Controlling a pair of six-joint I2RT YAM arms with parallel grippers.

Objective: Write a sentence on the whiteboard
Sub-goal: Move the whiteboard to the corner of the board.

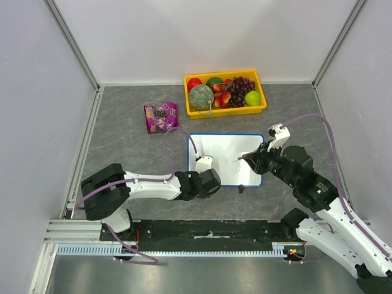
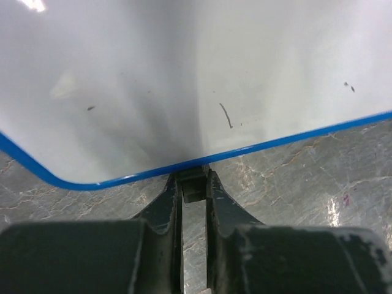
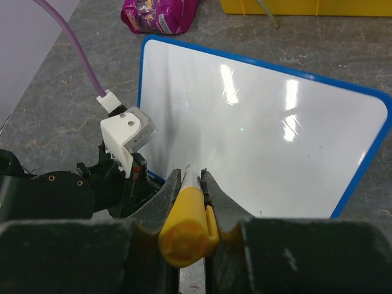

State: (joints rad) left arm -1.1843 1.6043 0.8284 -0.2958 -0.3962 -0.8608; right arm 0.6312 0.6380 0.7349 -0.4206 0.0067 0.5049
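Note:
The whiteboard (image 1: 224, 157) lies flat in the middle of the table, white with a thin blue rim. In the left wrist view its surface (image 2: 184, 67) carries only a few small dark marks; the sentence is not in view. My left gripper (image 2: 195, 179) is at the board's near-left edge, its fingers shut at one of the board's small black feet (image 2: 194, 187). From the right, my right gripper (image 3: 190, 176) is shut on a marker (image 3: 185, 217) with a yellow cap end. It points over the board's middle. Its tip sticks out past the fingers.
A yellow tray (image 1: 225, 112) of fruit stands behind the board. A purple packet (image 1: 160, 116) lies to the board's back left. Another black foot (image 1: 241, 188) sticks out at the board's near-right edge. Walls close in the table on three sides.

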